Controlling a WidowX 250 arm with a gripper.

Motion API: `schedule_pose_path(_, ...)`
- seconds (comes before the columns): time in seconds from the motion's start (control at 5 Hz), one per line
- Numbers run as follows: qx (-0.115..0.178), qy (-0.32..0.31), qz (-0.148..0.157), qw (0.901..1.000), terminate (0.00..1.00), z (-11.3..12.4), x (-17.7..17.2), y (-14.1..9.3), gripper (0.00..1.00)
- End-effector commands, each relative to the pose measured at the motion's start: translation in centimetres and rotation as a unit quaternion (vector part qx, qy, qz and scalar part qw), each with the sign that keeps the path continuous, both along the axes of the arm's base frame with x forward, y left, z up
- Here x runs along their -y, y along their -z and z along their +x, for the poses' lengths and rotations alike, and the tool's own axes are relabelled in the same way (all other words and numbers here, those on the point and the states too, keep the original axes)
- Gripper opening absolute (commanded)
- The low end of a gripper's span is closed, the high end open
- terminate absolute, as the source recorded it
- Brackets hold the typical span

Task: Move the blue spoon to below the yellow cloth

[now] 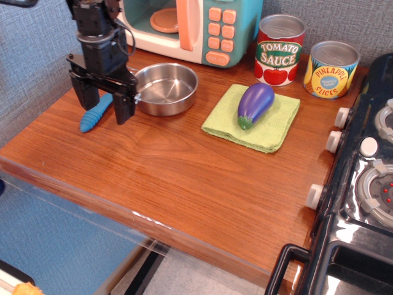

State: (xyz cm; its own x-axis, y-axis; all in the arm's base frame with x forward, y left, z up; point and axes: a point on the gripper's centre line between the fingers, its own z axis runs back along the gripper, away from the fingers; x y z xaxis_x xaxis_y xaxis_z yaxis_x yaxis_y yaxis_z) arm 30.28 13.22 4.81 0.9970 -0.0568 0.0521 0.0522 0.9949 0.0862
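Observation:
The blue spoon (93, 117) lies on the wooden counter at the left, its ribbed handle pointing toward the front left; its metal bowl is hidden behind my gripper. My gripper (103, 106) is open and empty, its two black fingers straddling the upper part of the spoon's handle just above it. The yellow cloth (277, 126) lies to the right of centre with a purple eggplant (255, 103) on it.
A steel bowl (166, 88) stands just right of my gripper. A toy microwave (190, 24) stands at the back. A tomato sauce can (279, 49) and a pineapple can (331, 69) stand at the back right. A stove (368, 184) borders the right edge.

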Motion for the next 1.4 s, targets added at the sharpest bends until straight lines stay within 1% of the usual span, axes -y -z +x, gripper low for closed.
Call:
schedule_pose_path(0.0, 0.019, -0.046, 0.032, 0.9983, 0.00, 1.2, -3.7, -0.6, 1.00)
schedule_pose_path(0.2, 0.010, -0.068, 0.039, 0.9969, 0.00, 2.2, -4.5, 0.7, 1.00)
schedule_pose_path(0.4, -0.002, -0.091, 0.039, 0.9951, 0.00, 2.8, -5.1, 1.9, 1.00)
schedule_pose_path(0.6, -0.008, -0.097, 0.038, 0.9945, 0.00, 2.9, -5.1, 2.3, 1.00)
schedule_pose_path(0.8, -0.006, -0.109, 0.035, 0.9934, 0.00, 2.6, -5.2, 2.4, 0.00)
schedule_pose_path(1.2, -0.007, -0.116, 0.036, 0.9926, 0.00, 2.1, -5.3, 2.4, 0.00)
